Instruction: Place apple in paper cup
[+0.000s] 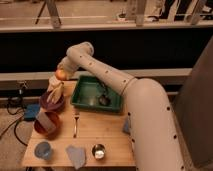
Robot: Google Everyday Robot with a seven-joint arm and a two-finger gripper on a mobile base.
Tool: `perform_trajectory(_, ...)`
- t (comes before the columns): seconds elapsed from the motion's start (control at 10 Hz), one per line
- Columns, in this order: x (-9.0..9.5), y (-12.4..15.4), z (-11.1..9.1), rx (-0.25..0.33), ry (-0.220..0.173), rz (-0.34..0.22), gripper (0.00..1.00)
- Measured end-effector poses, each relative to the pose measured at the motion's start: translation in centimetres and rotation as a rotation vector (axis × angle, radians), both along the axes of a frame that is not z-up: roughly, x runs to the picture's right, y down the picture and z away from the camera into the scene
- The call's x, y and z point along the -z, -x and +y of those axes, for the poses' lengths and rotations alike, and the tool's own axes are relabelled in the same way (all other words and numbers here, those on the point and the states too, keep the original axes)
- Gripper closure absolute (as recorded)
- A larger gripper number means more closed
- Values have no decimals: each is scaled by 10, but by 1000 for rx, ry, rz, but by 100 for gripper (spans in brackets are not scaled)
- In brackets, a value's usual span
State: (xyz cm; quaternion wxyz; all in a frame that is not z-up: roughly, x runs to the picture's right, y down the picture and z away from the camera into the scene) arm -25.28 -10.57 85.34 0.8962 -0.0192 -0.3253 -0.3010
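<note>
The small orange-yellow apple (pixel 61 74) sits at the end of my arm, held in my gripper (pixel 62 73) at the table's far left. The pale cream paper cup (pixel 53 81) shows just below and left of the apple, at the table's back left edge behind a purple bowl (pixel 52 101). The apple is right at the cup's top; I cannot tell whether it touches the rim. The arm hides most of the gripper.
A green tray (pixel 85 98) with a dark object stands right of the gripper. A red bowl (pixel 47 125), a fork (pixel 76 124), a light blue cup (pixel 43 150), a grey cloth (pixel 76 156) and a small metal cup (pixel 98 151) lie nearer the front.
</note>
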Motion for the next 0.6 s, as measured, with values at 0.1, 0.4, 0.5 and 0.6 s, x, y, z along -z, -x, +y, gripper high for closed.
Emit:
perform_trajectory(0.1,-3,0,0,-5,4,-3,93)
perform_trajectory(0.4,-7,1,1,-10,10,-6,93)
perform_trajectory(0.5,-8,1,2,-8,12,-8,93)
perform_trajectory(0.6,-9,1,1,-4,12,-9,93)
